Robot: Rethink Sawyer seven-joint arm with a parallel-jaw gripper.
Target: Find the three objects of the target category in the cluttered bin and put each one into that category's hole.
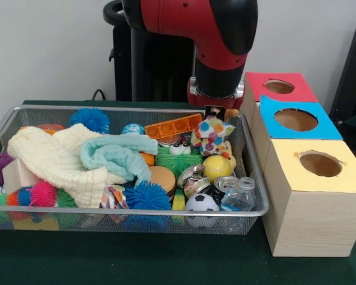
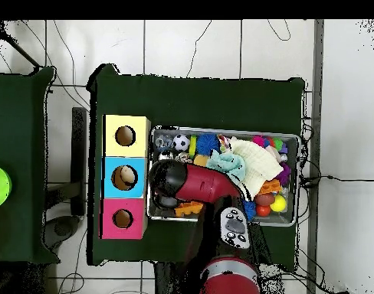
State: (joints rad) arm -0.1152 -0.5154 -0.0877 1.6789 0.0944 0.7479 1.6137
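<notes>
A wire mesh bin [image 1: 253, 178] sits on the green table [image 1: 166, 261], crammed with clutter — a cream cloth [image 1: 53, 160], a pale blue cloth [image 1: 115, 154], spiky blue balls [image 1: 147, 196], a small soccer ball [image 1: 200, 203] and a yellow ball [image 1: 217, 167]. Just beside it stand three wooden boxes with round holes — red-topped [image 1: 279, 87], blue-topped [image 1: 295, 119], yellow-topped [image 1: 319, 164]. The red arm [image 1: 216, 41] hangs over the bin's far corner.

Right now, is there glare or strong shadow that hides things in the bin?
Front view: even light, a small glare on the tin can, soft shadow under the cloths. Overhead view: the arm covers part of the mesh bin.
</notes>
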